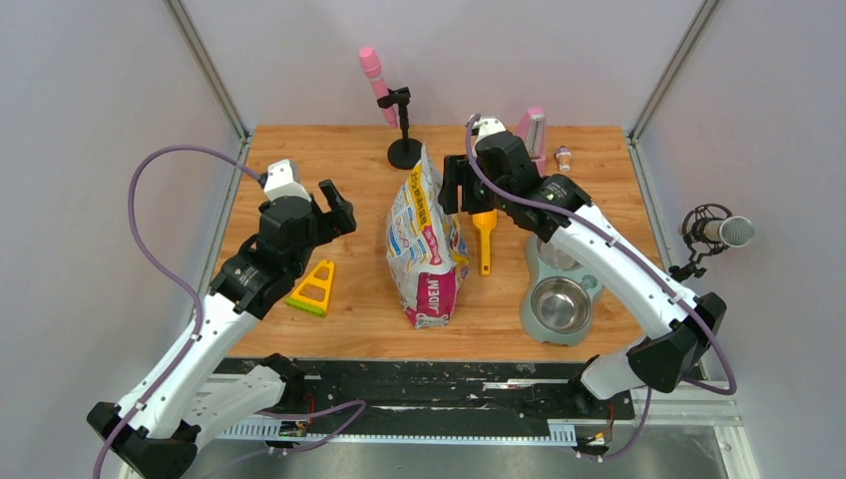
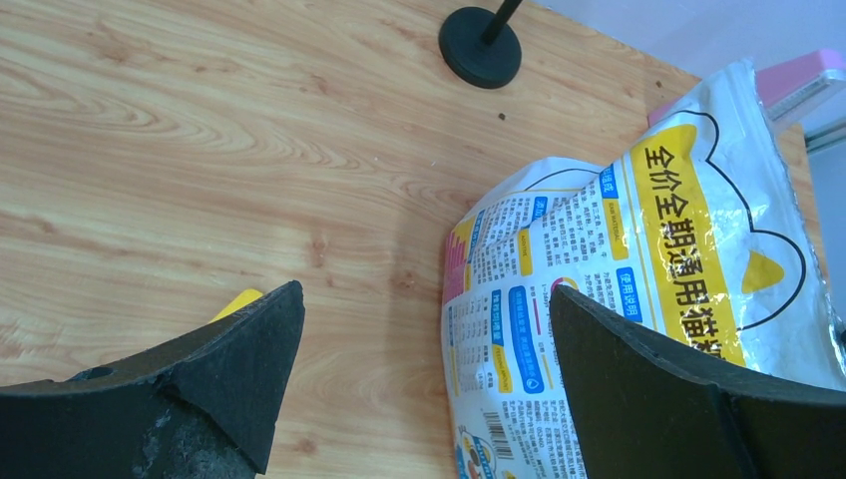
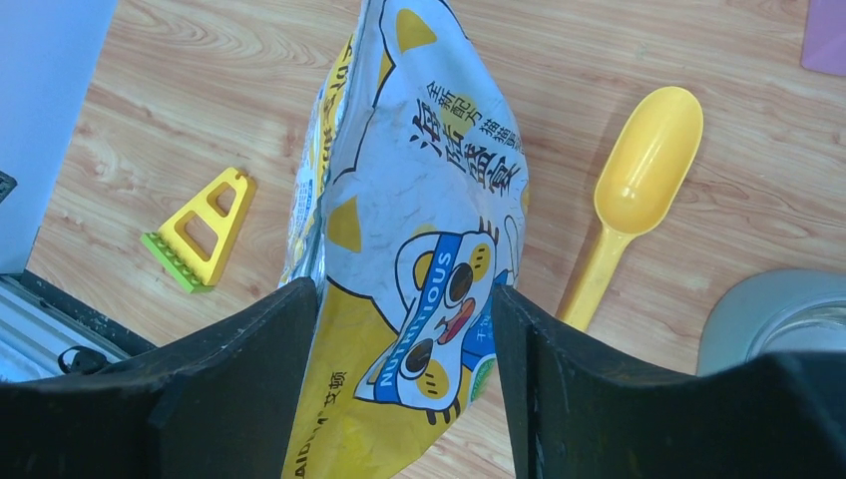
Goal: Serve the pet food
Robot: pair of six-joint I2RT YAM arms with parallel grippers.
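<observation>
Wooden desk (image 1: 329, 329), plain pale walls boxing it in. A printed bag (image 1: 427, 249) stands upright mid-desk, and the pet food itself is out of sight. The right pincer (image 3: 404, 289) hangs over the bag's top with its fingers apart. The left pincer (image 2: 424, 299) is spread wide too, just left of the bag. A yellow scoop (image 1: 485, 239) lies between the bag and a steel bowl (image 1: 560, 304). There's a yellow triangle (image 1: 313, 287) on the left and a pink mic (image 1: 373, 68) at the back.

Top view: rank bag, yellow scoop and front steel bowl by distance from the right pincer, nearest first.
1. bag: stands right beside the right pincer, on its left.
2. yellow scoop: lies flat just right of the bag, a little toward the arm bases.
3. front steel bowl: farthest, at the table's near right.
</observation>
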